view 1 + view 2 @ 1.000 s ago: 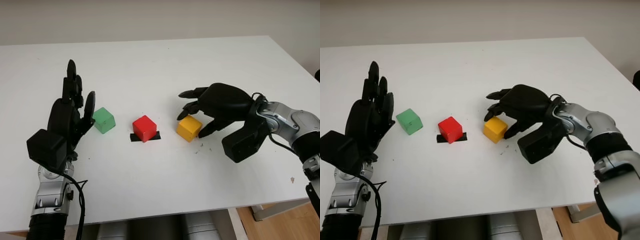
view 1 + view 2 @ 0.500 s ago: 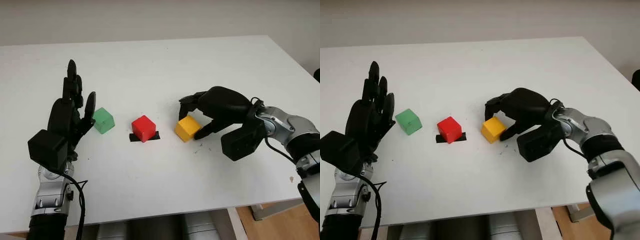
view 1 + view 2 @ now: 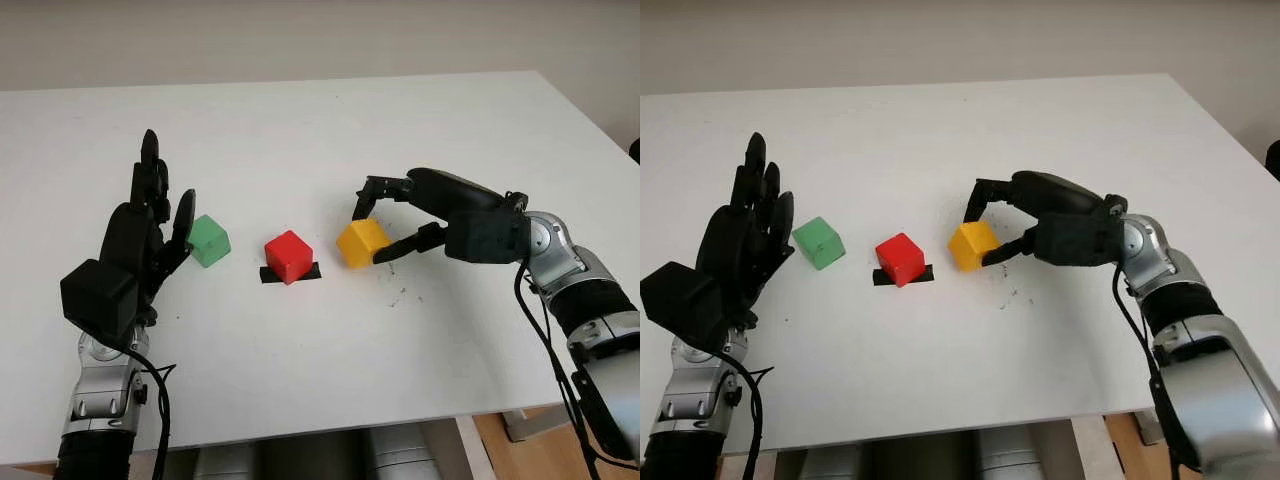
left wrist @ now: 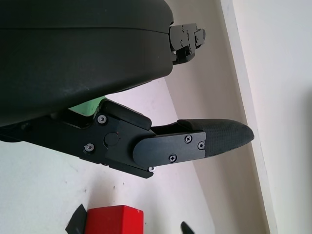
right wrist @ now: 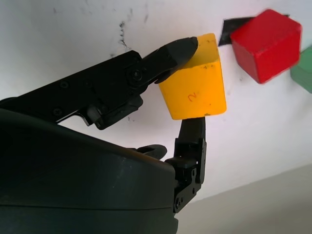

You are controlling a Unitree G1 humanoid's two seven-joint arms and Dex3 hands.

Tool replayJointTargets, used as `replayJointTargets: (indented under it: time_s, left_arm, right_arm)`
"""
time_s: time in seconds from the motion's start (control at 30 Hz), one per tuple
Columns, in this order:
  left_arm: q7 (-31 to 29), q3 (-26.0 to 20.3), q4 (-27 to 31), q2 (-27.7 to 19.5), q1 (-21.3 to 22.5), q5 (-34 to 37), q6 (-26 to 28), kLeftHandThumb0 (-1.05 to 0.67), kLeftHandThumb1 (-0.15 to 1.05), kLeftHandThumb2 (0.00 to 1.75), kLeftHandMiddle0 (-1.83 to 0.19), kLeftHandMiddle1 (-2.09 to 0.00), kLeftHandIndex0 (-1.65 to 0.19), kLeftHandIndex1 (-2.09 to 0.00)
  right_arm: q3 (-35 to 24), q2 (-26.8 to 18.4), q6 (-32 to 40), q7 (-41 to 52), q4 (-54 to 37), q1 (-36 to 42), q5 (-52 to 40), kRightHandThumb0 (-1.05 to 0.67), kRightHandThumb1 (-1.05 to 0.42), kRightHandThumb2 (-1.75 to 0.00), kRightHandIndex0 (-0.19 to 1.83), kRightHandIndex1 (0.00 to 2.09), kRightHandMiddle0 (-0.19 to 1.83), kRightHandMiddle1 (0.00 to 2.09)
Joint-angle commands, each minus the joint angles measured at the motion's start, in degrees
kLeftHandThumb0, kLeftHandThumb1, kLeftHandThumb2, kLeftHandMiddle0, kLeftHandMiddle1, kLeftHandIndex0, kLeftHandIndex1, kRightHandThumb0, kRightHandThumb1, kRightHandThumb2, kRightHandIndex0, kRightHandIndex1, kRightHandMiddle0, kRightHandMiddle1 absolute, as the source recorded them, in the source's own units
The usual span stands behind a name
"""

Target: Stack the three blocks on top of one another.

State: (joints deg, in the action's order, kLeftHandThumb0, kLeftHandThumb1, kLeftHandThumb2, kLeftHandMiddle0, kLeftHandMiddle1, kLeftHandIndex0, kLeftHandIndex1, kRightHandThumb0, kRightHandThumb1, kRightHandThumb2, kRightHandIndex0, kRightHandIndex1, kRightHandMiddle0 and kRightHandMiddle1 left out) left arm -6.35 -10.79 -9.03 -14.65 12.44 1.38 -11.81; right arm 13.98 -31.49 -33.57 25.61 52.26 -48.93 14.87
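The right robot hand [image 3: 372, 222] pinches the yellow block [image 3: 361, 243], now lifted off the desk [image 3: 400, 120] just right of the red block [image 3: 288, 256]. The left robot hand [image 3: 140, 235] stays open beside the green block [image 3: 209, 240].

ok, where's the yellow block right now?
The yellow block is pinched in the right hand, near the table's middle, just right of the red block on its black tape.

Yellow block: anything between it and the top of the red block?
Nothing visible. The right hand pinches the yellow block just beside the red block, with bare table in the gap and nothing on the red block's top. The green block and open left hand sit on the far side.
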Motion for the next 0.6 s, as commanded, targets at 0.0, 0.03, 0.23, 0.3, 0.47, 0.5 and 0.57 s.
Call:
replayJointTargets:
  time_s: [0.0, 0.03, 0.23, 0.3, 0.47, 0.5, 0.57]
  left_arm:
    - [-0.4, 0.0, 1.2, -0.7, -0.7, 0.3, 0.4, -0.81, 1.05, 0.54, 0.16, -0.05, 0.16, -0.05]
    - [-0.6, 0.0, 1.0, -0.7, -0.6, 0.4, 0.1, -0.81, 1.05, 0.54, 0.16, -0.05, 0.16, -0.05]
    - [-0.6, -0.1, 1.1, -0.6, -0.8, 0.3, 0.3, -0.8, 1.05, 0.53, 0.16, -0.05, 0.16, -0.05]
    - [-0.9, -0.2, 1.2, -0.5, -0.8, 0.9, 0.6, -0.8, 1.05, 0.52, 0.17, -0.05, 0.16, -0.05]
    - [-0.6, -0.2, 1.5, -0.6, -1.2, 0.6, 0.2, -0.8, 1.05, 0.53, 0.16, -0.05, 0.16, -0.06]
    - [-0.7, -0.3, 1.6, -0.4, -1.3, 0.9, 0.1, -0.79, 1.05, 0.54, 0.16, -0.05, 0.16, -0.05]
    - [-0.7, -0.3, 1.6, -0.1, -1.3, 1.2, -0.2, -0.79, 1.05, 0.55, 0.16, -0.05, 0.15, -0.06]
  right_arm:
    - [-1.6, 0.5, 2.0, 0.7, -2.7, -0.2, -1.4, -0.52, -0.97, -0.05, 0.32, 0.01, 0.38, 1.46]
    - [-2.0, 0.6, 2.9, 0.7, -3.6, -0.1, -1.6, -0.53, -0.97, -0.06, 0.32, 0.01, 0.37, 1.46]
    - [-4.5, 2.8, 4.9, 1.4, -6.8, -0.2, -5.3, -0.48, -0.95, -0.05, 0.32, 0.03, 0.39, 1.45]
    - [-5.0, 3.8, 5.7, 1.9, -7.1, -0.8, -6.2, -0.47, -0.95, -0.05, 0.31, 0.03, 0.39, 1.46]
    - [-5.1, 5.7, 9.3, 4.2, -9.6, -3.3, -7.2, -0.44, -0.94, -0.05, 0.28, 0.02, 0.38, 1.48]
    - [-4.7, 5.7, 10.1, 4.7, -10.3, -3.9, -6.6, -0.44, -0.94, -0.05, 0.28, 0.02, 0.38, 1.49]
    - [-3.4, 6.0, 9.8, 5.5, -10.6, -6.1, -4.8, -0.45, -0.94, -0.05, 0.28, 0.02, 0.37, 1.49]
